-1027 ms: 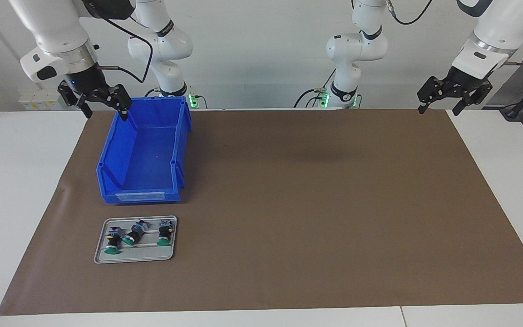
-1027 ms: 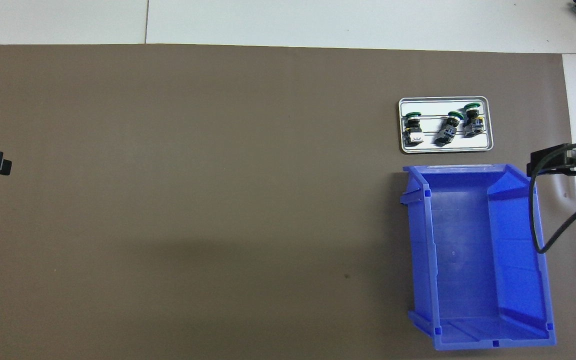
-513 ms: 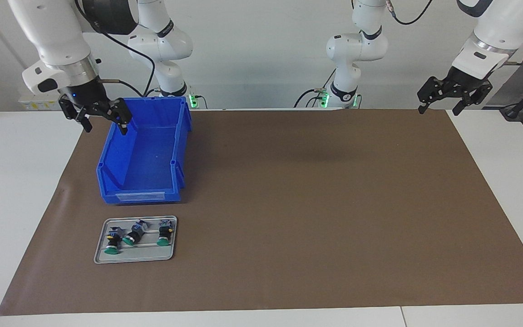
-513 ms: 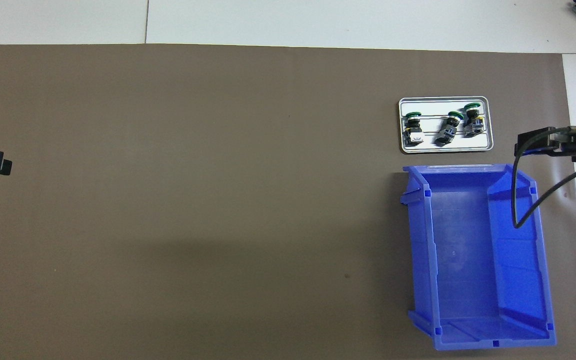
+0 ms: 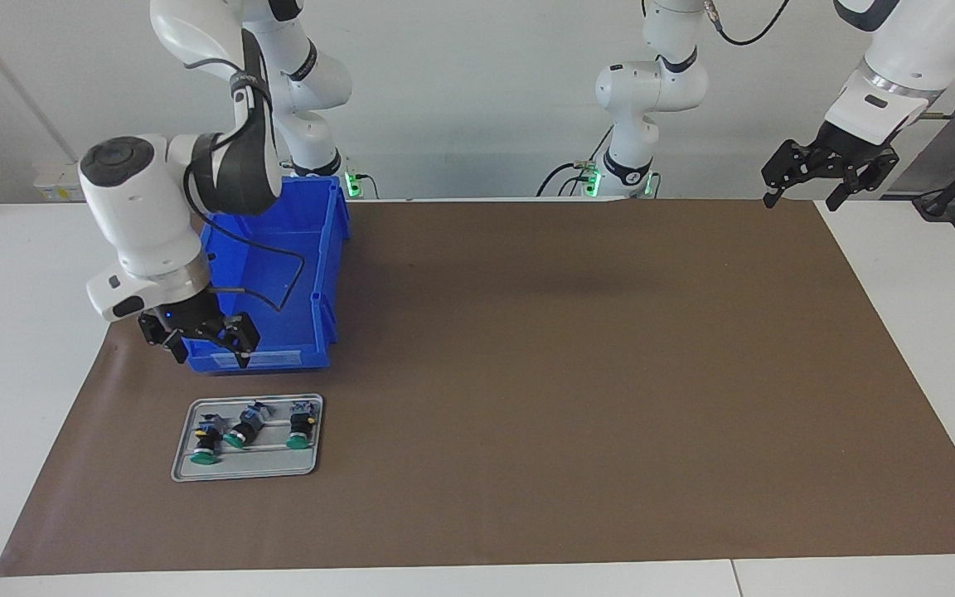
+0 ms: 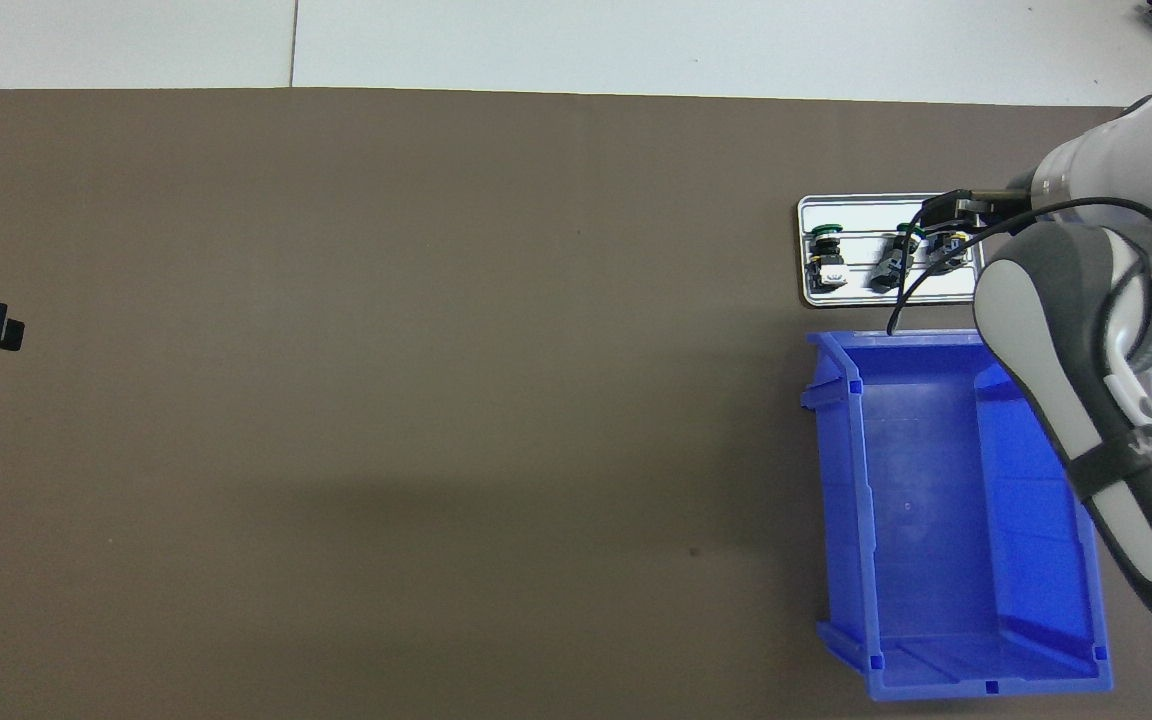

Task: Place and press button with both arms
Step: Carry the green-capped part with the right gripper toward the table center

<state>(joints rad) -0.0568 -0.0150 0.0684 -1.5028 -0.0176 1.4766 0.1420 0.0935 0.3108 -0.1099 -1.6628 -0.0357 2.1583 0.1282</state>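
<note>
A white wall (image 5: 477,99) is seen at the top of the facing view, above a white table (image 5: 21,348) covered by a brown mat (image 5: 577,373) that fills most of both frames.

At the left of the facing view, the right arm (image 5: 146,224) is bent down over the blue bin (image 5: 274,274). Its right gripper (image 5: 206,344) is held in the air, with its fingers spread apart and nothing between them, over the bin's low front edge and the strip of mat next to the tray. Below it in the frame, in the lower left, a small grey tray (image 5: 247,470) is laid on the mat, farther from the robots than the bin and just beside it. Three buttons are lying on their sides in the tray, green caps turned away from the robots: one button (image 5: 207,439) toward the right arm's end, a slanted middle button (image 5: 245,426), and a third button (image 5: 301,424) toward the left arm's end. None is touched.

In the overhead view, the tray (image 6: 816,297) is shown at the upper right, partly covered by the raised right gripper (image 6: 946,210) and its cable.

At the upper right of the facing view, the waiting left arm (image 5: 884,75) is seen with its left gripper (image 5: 801,195) released and empty, over the corner of the mat.
</note>
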